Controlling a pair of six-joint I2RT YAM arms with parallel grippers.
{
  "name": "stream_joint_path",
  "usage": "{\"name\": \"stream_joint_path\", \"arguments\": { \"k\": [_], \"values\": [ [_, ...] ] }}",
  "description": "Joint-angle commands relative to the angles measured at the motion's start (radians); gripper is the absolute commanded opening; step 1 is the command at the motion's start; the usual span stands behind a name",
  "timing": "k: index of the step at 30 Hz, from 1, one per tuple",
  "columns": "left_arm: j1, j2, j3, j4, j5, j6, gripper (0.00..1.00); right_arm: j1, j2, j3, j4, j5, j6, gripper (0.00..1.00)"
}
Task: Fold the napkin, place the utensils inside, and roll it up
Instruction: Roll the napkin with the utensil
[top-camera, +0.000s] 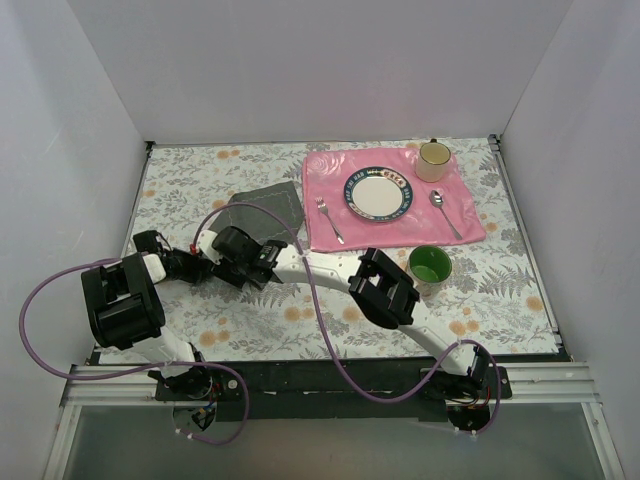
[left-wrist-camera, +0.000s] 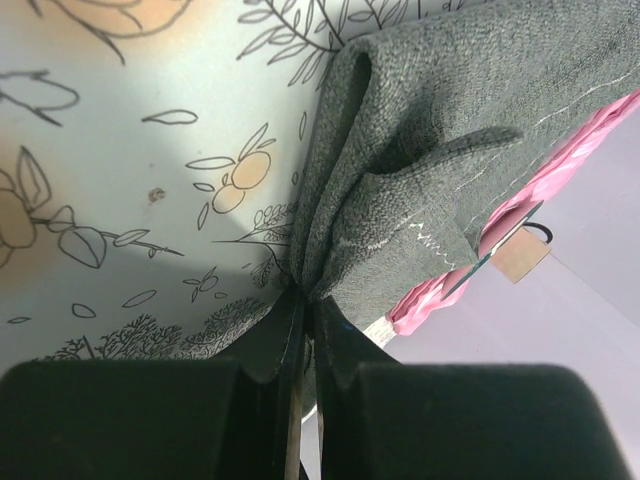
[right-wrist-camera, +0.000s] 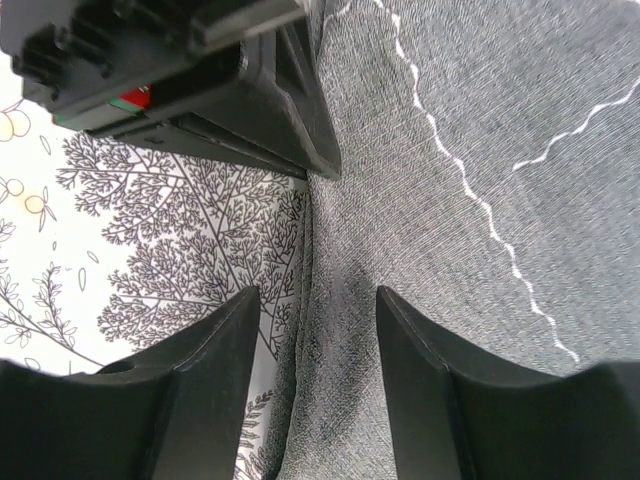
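Left end effector (left-wrist-camera: 304, 318) is pinched shut on an edge of the grey napkin (top-camera: 268, 206), which lies rumpled on the floral tabletop (top-camera: 500, 285) just beside the pink placemat (top-camera: 335, 172). Right end effector (right-wrist-camera: 317, 300), fingers parted and holding nothing, straddles the same edge. Fork (top-camera: 329, 220) and spoon (top-camera: 444, 212) rest on the placemat.
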Motion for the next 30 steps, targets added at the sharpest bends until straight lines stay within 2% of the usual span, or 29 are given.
{"name": "stream_joint_path", "arguments": {
  "k": [1, 14, 21, 23, 27, 30],
  "values": [
    [0.002, -0.007, 0.007, -0.051, -0.032, 0.004, 0.00, 0.009, -0.013, 0.057, 0.034, 0.047, -0.047, 0.59],
    [0.003, -0.004, 0.023, -0.070, -0.016, -0.010, 0.00, 0.021, 0.047, 0.045, 0.076, 0.082, -0.078, 0.63],
    [0.003, -0.006, 0.030, -0.080, -0.009, -0.015, 0.00, 0.030, 0.067, 0.013, 0.104, 0.157, -0.083, 0.62],
    [0.003, -0.006, 0.032, -0.082, -0.011, -0.015, 0.00, 0.030, 0.062, -0.001, 0.112, 0.162, -0.074, 0.59],
    [0.003, -0.015, 0.033, -0.083, -0.002, -0.015, 0.00, 0.024, 0.059, -0.038, 0.130, 0.134, -0.034, 0.42],
    [0.005, -0.027, 0.035, -0.093, -0.012, -0.005, 0.00, 0.023, 0.057, -0.059, 0.142, 0.140, -0.009, 0.41]
  ]
}}
